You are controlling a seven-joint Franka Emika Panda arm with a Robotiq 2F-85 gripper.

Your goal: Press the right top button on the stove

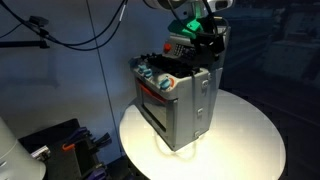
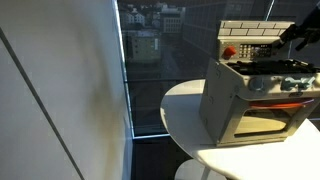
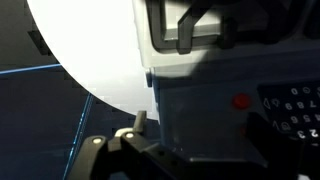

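The grey toy stove point(image 1: 180, 95) stands on a round white table point(image 1: 250, 140). In an exterior view the stove point(image 2: 255, 100) shows its brick-patterned back panel, a red button point(image 2: 229, 52) and the red-orange stripe on the front. My gripper point(image 1: 205, 40) hovers at the stove's top rear, by the back panel, and shows at the frame edge point(image 2: 300, 35). In the wrist view my gripper point(image 3: 200, 125) has its fingers apart, close over a grey stove panel point(image 3: 200, 110) with a red button point(image 3: 241, 101) near the right finger. It holds nothing.
The table edge point(image 3: 90, 40) drops off to the dark floor on the left in the wrist view. Black equipment point(image 1: 60, 140) sits low beside the table. Cables point(image 1: 80, 30) hang behind. A window point(image 2: 145, 45) and a white wall point(image 2: 60, 90) lie beyond the table.
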